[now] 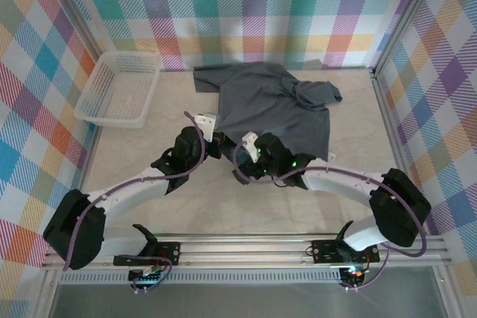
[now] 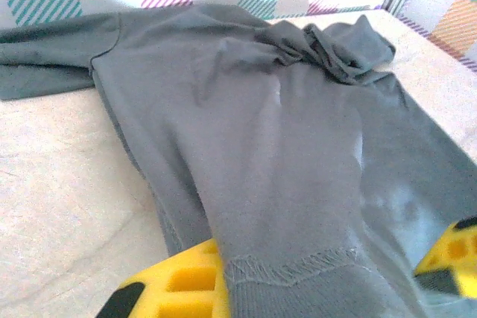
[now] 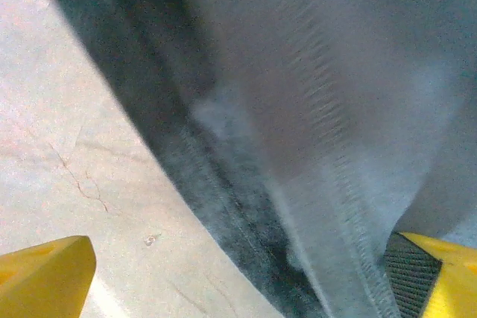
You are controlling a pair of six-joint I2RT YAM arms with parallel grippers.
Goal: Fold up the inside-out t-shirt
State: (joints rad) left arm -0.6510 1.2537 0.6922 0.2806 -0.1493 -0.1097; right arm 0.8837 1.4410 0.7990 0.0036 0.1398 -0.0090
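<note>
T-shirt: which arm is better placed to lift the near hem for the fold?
Probably left. The left gripper is shut on the t-shirt hem; the right gripper is open, its fingers either side of the hem, gripping nothing.

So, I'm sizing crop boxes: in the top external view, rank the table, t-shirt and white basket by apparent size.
1. table, by far the largest.
2. t-shirt, spread out and crumpled.
3. white basket, clearly smaller than the t-shirt.
</note>
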